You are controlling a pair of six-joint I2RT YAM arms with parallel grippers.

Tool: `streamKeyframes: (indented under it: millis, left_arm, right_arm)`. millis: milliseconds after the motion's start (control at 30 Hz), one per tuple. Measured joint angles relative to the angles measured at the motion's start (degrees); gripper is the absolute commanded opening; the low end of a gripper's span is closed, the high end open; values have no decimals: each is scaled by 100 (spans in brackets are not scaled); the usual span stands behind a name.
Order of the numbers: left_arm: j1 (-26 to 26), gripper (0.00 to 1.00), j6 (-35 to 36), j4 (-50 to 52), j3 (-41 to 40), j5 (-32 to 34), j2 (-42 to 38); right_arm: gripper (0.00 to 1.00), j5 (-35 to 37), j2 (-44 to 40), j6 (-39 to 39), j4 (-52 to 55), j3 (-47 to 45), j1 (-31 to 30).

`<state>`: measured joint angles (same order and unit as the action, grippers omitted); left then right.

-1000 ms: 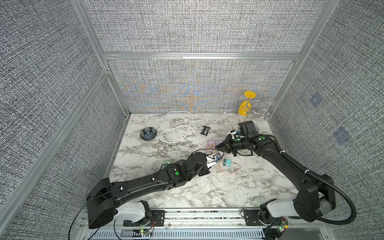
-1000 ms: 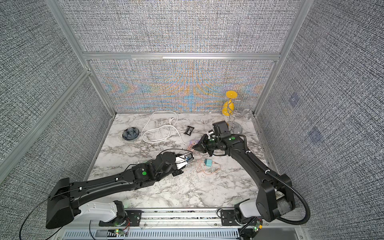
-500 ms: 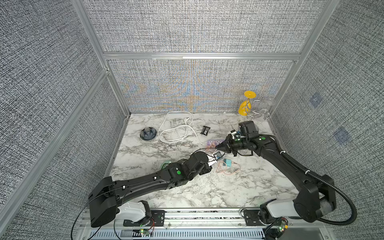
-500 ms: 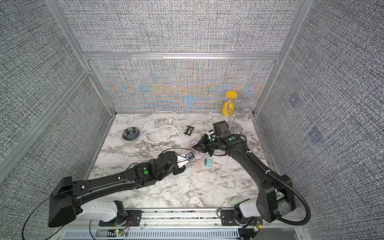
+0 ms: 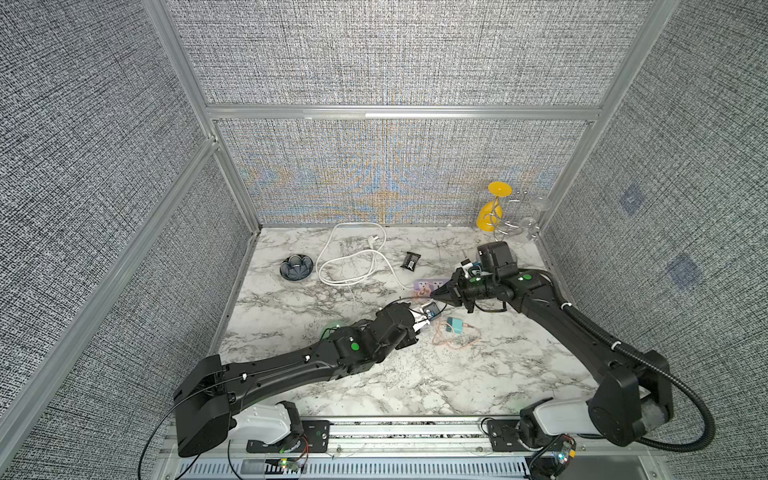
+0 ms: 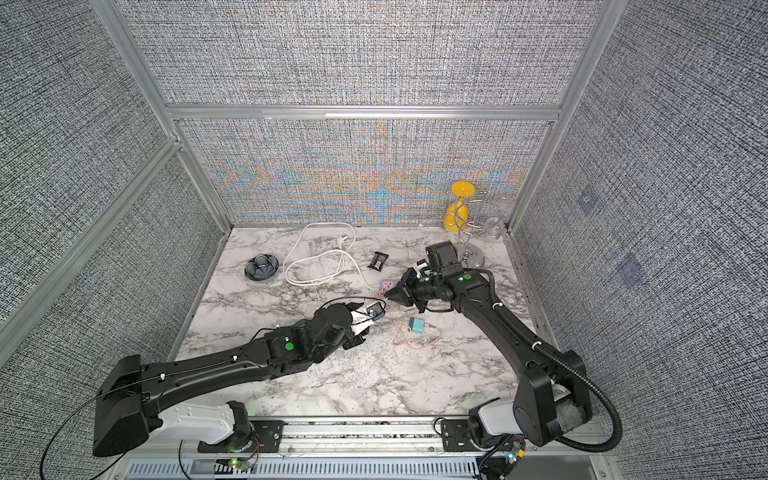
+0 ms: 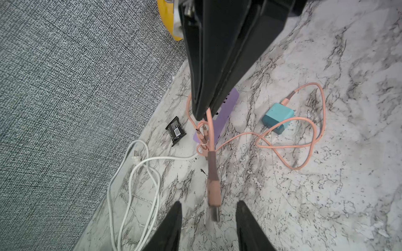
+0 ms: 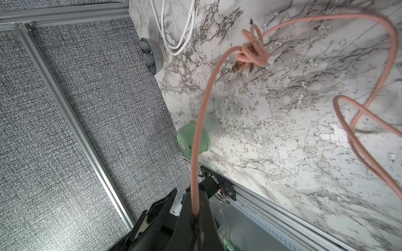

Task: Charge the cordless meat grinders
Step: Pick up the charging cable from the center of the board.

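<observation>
Mid-table, right end effector (image 5: 435,296) clamps pink cable (image 8: 193,173), left end effector (image 7: 208,203) newly parted around plug (image 7: 214,193).

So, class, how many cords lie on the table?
2. A white cord coiled near the back wall; a pink cable looped beside the teal charger, part held by the right hand. Others may be hidden.

Tabletop (image 5: 436,374) smooth marble-look, walls (image 5: 83,166) rough grey weave w/ metal frame (image 5: 399,112), pink cable (image 7: 214,187) matt braid.
</observation>
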<state>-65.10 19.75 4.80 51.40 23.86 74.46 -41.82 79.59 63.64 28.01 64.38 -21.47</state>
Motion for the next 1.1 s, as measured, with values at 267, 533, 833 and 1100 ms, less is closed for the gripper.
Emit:
streamKeyframes:
  millis: [267, 533, 833, 1100]
  left_arm:
    - [0, 23, 20, 4, 0, -4, 57]
    - [0, 46, -24, 0, 11, 17, 116]
    - [0, 30, -7, -17, 149, 20, 269]
    - [0, 3, -24, 2, 162, -4, 299]
  right_arm:
    - [0, -7, 0, -2, -2, -42, 0]
    - [0, -17, -22, 0, -9, -72, 0]
    - [0, -20, -76, 39, -46, -144, 0]
    - [0, -44, -87, 46, -94, -197, 4]
